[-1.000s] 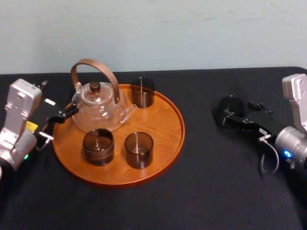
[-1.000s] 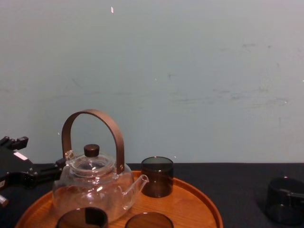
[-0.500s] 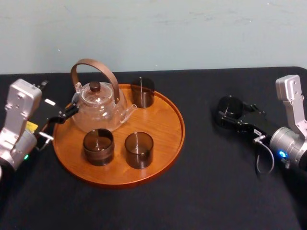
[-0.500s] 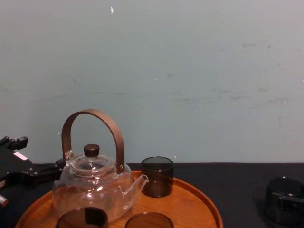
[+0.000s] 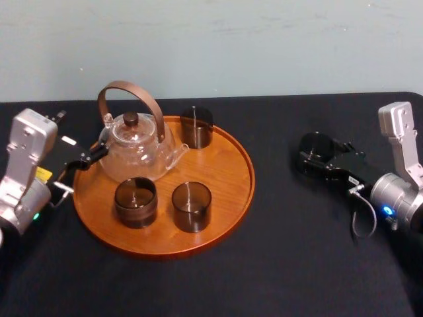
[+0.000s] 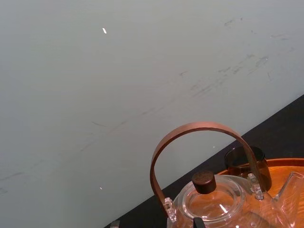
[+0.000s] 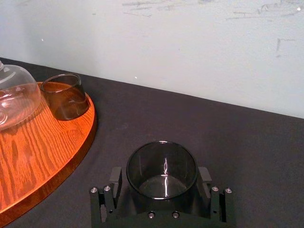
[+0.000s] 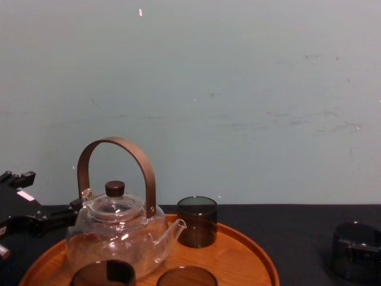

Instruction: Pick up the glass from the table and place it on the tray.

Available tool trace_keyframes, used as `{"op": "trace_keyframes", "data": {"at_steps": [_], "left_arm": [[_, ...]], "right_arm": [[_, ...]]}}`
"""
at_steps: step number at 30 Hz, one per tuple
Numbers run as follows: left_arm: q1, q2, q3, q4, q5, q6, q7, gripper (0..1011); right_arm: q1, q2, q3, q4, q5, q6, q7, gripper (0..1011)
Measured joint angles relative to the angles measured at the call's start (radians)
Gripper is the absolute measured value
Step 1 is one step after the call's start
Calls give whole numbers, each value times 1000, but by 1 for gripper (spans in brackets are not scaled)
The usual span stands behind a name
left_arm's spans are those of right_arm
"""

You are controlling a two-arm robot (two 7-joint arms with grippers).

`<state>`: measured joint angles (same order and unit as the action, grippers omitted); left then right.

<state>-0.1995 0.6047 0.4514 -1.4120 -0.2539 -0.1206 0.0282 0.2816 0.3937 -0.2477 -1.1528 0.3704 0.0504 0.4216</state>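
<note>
1. RISK AT THE GRIP: The right gripper (image 7: 160, 178) is poised at the smoked glass (image 7: 162, 167) on the black table (image 5: 277, 251), well right of the tray (image 5: 228, 173). The smooth, round wall looks likely to slip or twist if the fingers (image 7: 115, 182) close off-centre. An uneven squeeze could also nudge the glass along the cloth rather than seat it.

2. RISK IN TRANSIT: The tray has a raised rim. A carry to the left that runs too low would probably catch the base of the glass on that rim and tip it.

3. RISK AT THE DROP: The tray is crowded. It holds a glass teapot (image 5: 135, 150) at its far left, one dark glass (image 5: 196, 127) at the far edge and two more (image 5: 135, 202) (image 5: 191, 207) near the front. Bare wood lies on the right half, so a set-down aimed too far left could knock glass against glass.

4. GLASS AND JAWS: The glass stands upright on the table between the right jaws. These are spread wide, one finger on each side of its wall and very close to it. Whether either pad already touches cannot be told.

5. OTHER ARM: The left gripper (image 5: 87, 159) sits idle at the tray's left rim, beside the teapot.
</note>
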Motion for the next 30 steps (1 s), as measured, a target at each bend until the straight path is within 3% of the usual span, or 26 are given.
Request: {"op": "trace_keyframes", "data": {"at_steps": [19,30], "left_arm": [[0,0,0,0,0,0,0,1001],[0,0,0,0,0,0,0,1001]], "right_arm": [[53,-27,-16,81,-12,-18,6,1002],[55,-27,-17,83,-14,-17,4,1003]]}}
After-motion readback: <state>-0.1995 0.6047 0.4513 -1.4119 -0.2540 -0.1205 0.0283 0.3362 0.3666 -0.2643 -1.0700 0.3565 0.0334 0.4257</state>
